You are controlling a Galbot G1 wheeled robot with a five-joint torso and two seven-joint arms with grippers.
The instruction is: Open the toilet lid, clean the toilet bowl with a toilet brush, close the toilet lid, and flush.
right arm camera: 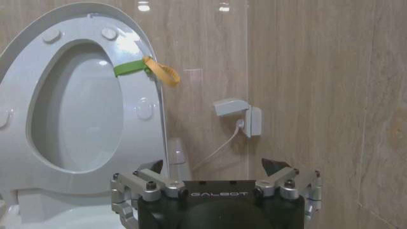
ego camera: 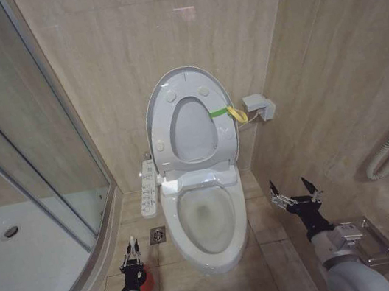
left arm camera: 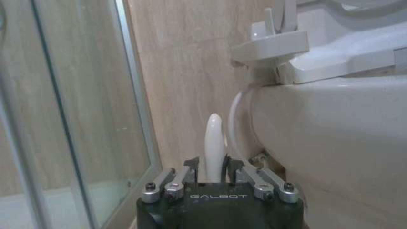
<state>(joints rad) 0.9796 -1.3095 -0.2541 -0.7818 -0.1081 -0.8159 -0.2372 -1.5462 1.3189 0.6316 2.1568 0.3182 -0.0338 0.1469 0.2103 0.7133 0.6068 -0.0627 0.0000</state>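
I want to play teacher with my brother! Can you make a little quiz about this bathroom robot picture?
1. True or false: the toilet lid is down over the toilet bowl.
2. Which gripper is at the toilet brush? A) left gripper B) right gripper C) both
3. Fill in: the band looped on the raised lid's edge is green and ____.

Key
1. False: the lid stands up against the wall, with the seat ring raised against it, and the bowl is uncovered.
2. A: the left gripper is low by the red holder, its fingers either side of the pale handle. The right gripper hangs open beside the bowl.
3. Yellow.
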